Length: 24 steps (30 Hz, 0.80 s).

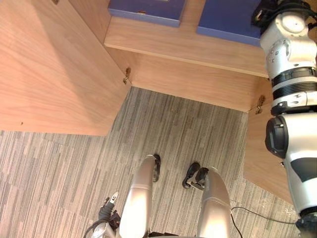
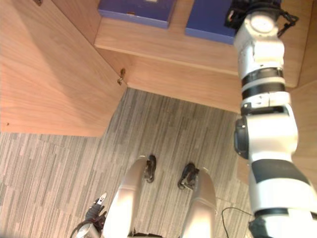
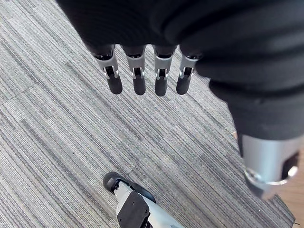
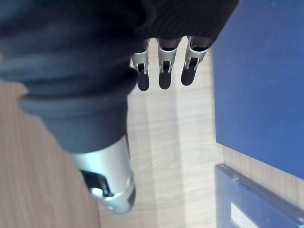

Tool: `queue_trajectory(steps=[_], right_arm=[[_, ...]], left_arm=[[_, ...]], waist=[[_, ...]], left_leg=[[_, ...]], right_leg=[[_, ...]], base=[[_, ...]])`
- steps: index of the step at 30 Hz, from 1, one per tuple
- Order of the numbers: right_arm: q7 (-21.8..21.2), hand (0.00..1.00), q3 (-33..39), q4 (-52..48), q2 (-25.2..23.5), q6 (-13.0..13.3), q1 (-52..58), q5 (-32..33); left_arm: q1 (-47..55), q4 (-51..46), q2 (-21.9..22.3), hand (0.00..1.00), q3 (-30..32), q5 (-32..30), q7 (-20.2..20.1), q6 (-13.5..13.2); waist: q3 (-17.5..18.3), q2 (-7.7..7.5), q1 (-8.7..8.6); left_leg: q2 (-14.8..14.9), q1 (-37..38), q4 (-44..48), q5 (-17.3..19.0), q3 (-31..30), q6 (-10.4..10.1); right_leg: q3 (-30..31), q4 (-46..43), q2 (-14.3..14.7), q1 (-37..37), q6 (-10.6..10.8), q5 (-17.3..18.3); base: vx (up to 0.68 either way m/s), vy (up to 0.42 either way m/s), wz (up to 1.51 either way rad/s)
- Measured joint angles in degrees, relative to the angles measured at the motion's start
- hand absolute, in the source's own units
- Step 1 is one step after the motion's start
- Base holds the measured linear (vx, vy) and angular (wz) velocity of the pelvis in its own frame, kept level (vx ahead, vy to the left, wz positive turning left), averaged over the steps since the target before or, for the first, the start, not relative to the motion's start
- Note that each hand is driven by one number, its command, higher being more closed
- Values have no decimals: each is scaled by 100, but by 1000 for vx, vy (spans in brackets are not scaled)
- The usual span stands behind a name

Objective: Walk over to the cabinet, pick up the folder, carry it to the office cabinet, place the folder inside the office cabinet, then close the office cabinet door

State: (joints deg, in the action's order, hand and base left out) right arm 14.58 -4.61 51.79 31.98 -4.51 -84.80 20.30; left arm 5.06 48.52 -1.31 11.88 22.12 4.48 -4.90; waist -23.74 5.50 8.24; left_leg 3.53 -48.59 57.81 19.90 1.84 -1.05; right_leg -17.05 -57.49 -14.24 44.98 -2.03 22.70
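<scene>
Office cabinet is viewed from above, both doors swung open: left door on the left, right door on the right. A brass hinge is noted where the left door meets the carcass. Striped grey carpet is laid in front.

Two folders are laid flat on the wooden shelf. A blue folder is placed toward the shelf's right end, set back from the front edge. A second blue folder, marked with a white label, is placed toward the left end. A strip of bare wood is left between them.

The right arm is raised to the shelf's right end, where it is seen over the right part of the blue folder in the head views. In the right wrist view the right hand is shown with its fingers straight and side by side, and nothing is held. Bare shelf wood is seen past the fingertips, with the blue folder's edge just beside them. Whether the folder is touched cannot be told.

The left hand is hung low at the robot's left side, over the carpet and well apart from the cabinet. Its fingers are extended straight and relaxed; nothing is held or touched.
</scene>
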Motion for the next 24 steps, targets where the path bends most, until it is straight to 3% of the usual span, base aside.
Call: queue_trajectory(steps=[6,10,13,16,20,24], right_arm=[[174,0,13,-675,-147,-6,267,-829],[250,0,61,-1139,-455,-7,685,-1061],[271,0,49,-1417,-878,-5,1116,-1265],[261,0,-52,-1712,-1405,8,1724,-1391],[122,0,-161,-1780,-2028,195,2872,-1473],[-163,0,-112,-1603,-2176,366,4155,-1363]], left_arm=[[35,74,-69,0,8,-12,4,-60],[76,150,-135,0,13,-13,8,-84],[124,153,-175,0,12,-112,10,-96],[225,143,-260,0,12,-154,9,-116],[350,238,-450,0,-2,-415,7,-114],[340,571,-510,0,21,-717,7,-77]], waist=[[25,-140,-84],[100,-336,-171],[127,-389,-202],[242,-565,-240],[686,-895,-248],[994,-958,-328]], left_leg=[[112,345,-341,-58,213,75],[189,782,-895,-242,355,68],[274,1343,-1502,-441,495,38],[378,1941,-2227,-684,687,26],[451,2689,-3282,-1072,948,-99],[213,3658,-4690,-1644,1182,-189]], right_leg=[[38,390,94,-248,39,-205],[42,1025,255,-627,57,-497],[5,1778,446,-1173,75,-840],[8,2713,691,-1751,82,-1243],[32,4137,1039,-2528,78,-1859],[172,5198,1136,-3237,201,-2400]], base=[[-18,37,-15],[6,24,-18],[32,9,-26],[50,-15,-32],[115,-30,-31],[133,-26,-17]])
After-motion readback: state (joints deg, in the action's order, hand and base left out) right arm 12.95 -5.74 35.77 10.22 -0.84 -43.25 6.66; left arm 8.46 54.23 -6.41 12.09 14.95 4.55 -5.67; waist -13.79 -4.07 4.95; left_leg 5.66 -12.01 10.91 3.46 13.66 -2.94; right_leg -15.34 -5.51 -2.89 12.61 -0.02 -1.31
